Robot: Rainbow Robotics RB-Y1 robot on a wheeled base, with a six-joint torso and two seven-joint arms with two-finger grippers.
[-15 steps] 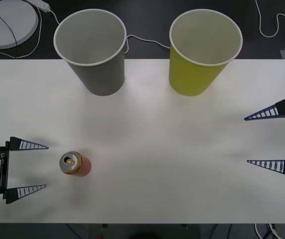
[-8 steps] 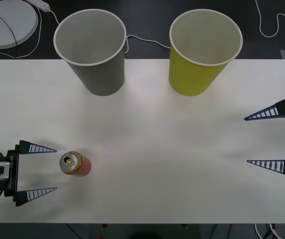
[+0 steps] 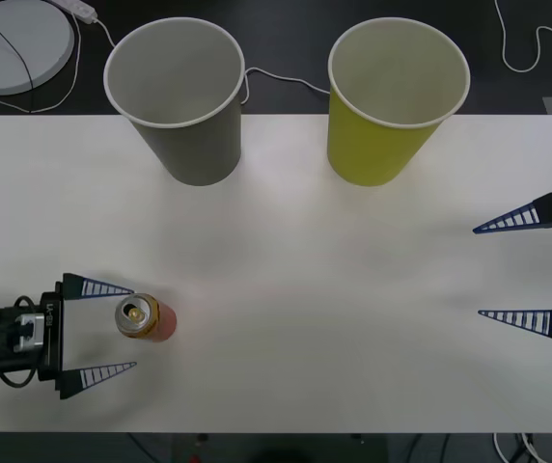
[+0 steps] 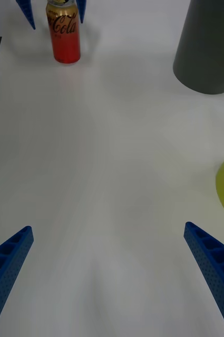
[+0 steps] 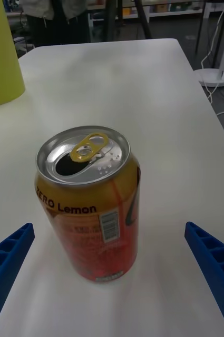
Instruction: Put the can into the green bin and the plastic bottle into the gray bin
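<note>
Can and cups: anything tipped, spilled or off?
Nothing spilled or tipped. The can stands upright, tab already open, by the open left claw. The gray bin and green bin stand upright.

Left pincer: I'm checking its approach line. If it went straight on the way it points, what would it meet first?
Most likely the can, upright between the open left pincer's fingertips and apparently untouched.

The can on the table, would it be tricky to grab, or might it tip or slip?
The can stands upright and its tab hole is open, so it may be light and could tip if nudged high. Its thin metal wall would probably dent under a hard squeeze. The glossy side looks smooth, so it might slip. The left gripper is open on either side of it.
</note>
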